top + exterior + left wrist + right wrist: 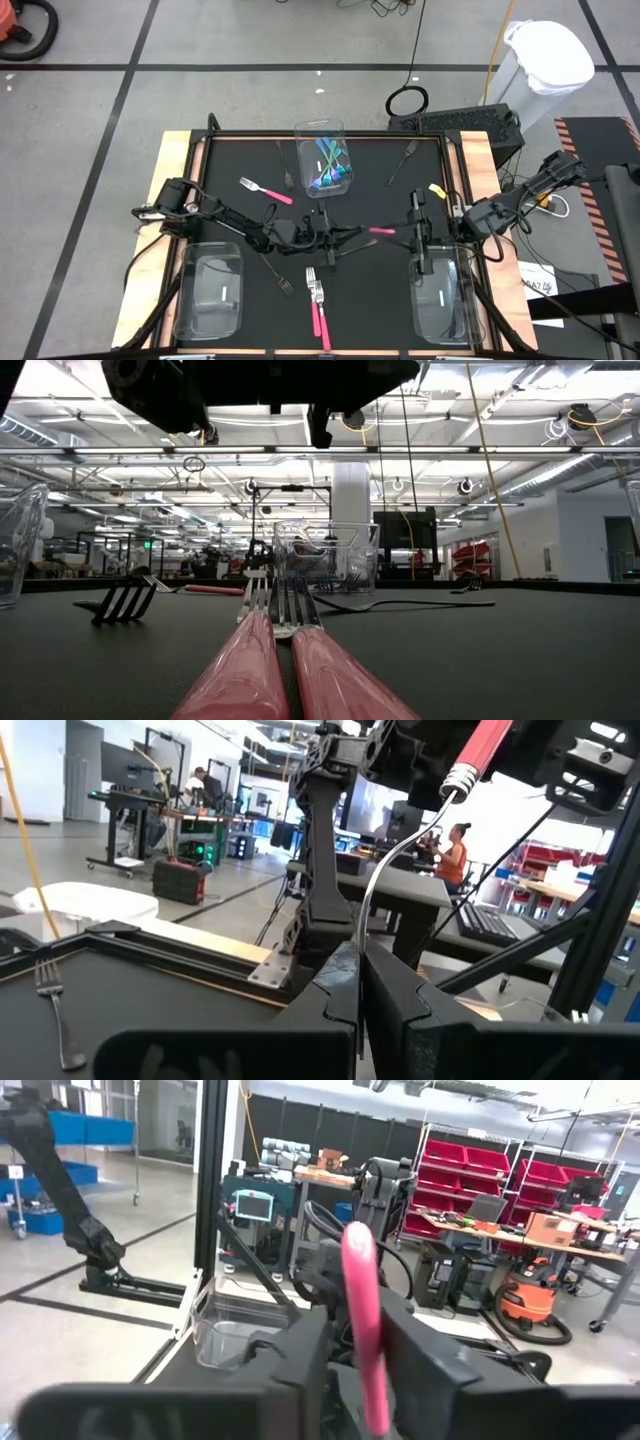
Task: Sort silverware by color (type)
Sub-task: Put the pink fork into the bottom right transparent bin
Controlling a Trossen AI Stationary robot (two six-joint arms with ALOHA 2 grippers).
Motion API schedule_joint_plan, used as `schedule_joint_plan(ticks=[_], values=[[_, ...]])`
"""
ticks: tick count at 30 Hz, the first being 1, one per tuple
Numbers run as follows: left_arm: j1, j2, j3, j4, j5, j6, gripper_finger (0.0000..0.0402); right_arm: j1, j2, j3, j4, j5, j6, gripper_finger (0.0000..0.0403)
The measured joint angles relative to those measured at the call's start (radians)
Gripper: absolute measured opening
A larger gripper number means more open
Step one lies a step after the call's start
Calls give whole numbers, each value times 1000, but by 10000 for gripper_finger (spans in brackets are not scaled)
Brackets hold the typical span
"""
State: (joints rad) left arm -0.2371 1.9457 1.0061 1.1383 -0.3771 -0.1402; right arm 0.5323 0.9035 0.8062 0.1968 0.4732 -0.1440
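A pink-handled fork point(382, 230) hangs above the middle of the black mat point(240, 240), between both grippers. My left gripper point(352, 233) reaches in from the left and is shut on the fork's silver end. My right gripper point(408, 232) comes from the right, its fingers closed on the pink handle. Another pink fork point(265, 190) lies at the far left. Two pink forks point(318, 305) lie side by side near the front edge. A clear bin point(322, 160) at the far middle holds teal-handled utensils point(330, 170). My left gripper point(358, 1010) pinches the fork's silver neck point(358, 955) between its two fingers; the tines are hidden by them. It comes nearly level from the table's left, along the fork. The fork is clear of the mat, its handle point(482, 748) reaching to the other gripper. My right gripper point(360, 1380) has the pink handle point(358, 1280) between its two fingers, one on each side. It comes level from the table's right, along the fork. The fork is clear of the mat.
Clear bins stand at the near left point(210, 290) and near right point(440, 300). Dark forks lie at the far right point(405, 160), the far middle point(285, 168) and the near left point(280, 282). In the low view, a dark fork point(125, 600) lies left of the two pink handles point(240, 680).
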Motion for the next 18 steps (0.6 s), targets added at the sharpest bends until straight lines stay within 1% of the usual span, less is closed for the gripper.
schedule_joint_plan(ticks=[5, 8, 11, 15, 18], values=[[7, 0, 0, -14, 11, 10, 5, -1, -1, 0, -25, 13, -19, 26], [14, 0, 0, -30, 24, 42, 19, -1, -1, 0, -41, 42, -23, 21], [14, 0, 0, -30, 29, 51, 49, 0, 0, 0, -65, 68, -3, 21], [15, -1, 1, -50, 30, 47, 106, 0, -2, -1, -78, 72, 14, 21], [15, -16, 1, -73, 63, 42, 149, 1, -12, -1, -108, 72, 54, 21]])
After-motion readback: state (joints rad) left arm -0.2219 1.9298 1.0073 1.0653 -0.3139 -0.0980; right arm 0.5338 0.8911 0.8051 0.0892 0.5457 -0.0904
